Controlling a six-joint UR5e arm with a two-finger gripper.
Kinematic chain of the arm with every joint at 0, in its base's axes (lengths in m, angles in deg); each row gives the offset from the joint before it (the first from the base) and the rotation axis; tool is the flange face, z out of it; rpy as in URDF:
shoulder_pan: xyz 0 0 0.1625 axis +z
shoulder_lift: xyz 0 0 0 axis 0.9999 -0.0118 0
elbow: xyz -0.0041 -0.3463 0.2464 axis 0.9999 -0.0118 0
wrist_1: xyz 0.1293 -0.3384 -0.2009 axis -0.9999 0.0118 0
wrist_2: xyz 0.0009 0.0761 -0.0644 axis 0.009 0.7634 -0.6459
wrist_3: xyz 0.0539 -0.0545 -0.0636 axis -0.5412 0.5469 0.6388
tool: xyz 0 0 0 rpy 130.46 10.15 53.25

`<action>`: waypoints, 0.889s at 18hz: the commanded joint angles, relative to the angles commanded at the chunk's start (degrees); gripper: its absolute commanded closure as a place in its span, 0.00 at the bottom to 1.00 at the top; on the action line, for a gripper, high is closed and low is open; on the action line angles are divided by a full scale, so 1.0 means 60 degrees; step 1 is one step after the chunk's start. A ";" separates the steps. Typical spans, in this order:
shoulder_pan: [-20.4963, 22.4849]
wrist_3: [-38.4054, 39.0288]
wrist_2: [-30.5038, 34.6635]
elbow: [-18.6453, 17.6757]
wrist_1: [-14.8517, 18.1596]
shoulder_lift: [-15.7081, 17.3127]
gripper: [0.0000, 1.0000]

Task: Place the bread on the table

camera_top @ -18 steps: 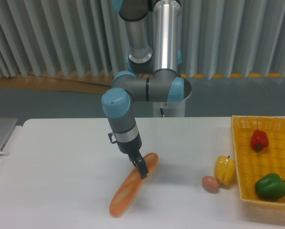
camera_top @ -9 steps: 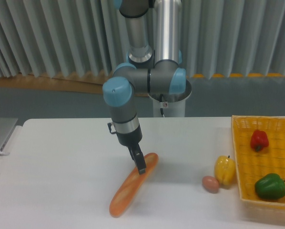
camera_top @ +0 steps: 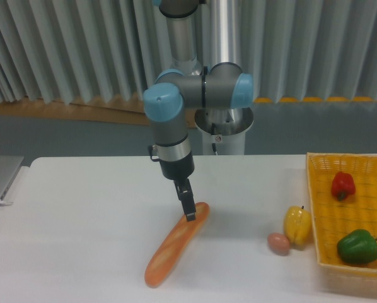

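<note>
We are seeing the bread (camera_top: 176, 245) lying diagonally on the table (camera_top: 81, 221). The gripper (camera_top: 189, 213) is hanging over its upper end; fingers are overlapping edge-on, so we cannot tell if clenched or touching. Basket (camera_top: 321, 208) is cut off right.

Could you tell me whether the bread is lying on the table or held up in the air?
Lying on the table: the bread rests flat along its whole length.

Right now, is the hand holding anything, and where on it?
No, nothing. The hand is over the bread's upper end, and the bread lies flat on the table. The fingers don't grip it; whether they touch it isn't visible.
</note>
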 joint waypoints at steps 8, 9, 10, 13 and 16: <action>-0.0161 -0.0044 0.0497 -0.0381 0.0626 0.0907 0.00; -0.0219 -0.0029 0.0498 -0.0366 0.0891 0.0923 0.00; -0.0278 -0.0015 0.0498 -0.0366 0.1010 0.0967 0.00; -0.0308 -0.0029 0.0483 -0.0381 0.1201 0.1273 0.00; -0.0468 -0.0029 0.0527 -0.0527 0.1245 0.1435 0.00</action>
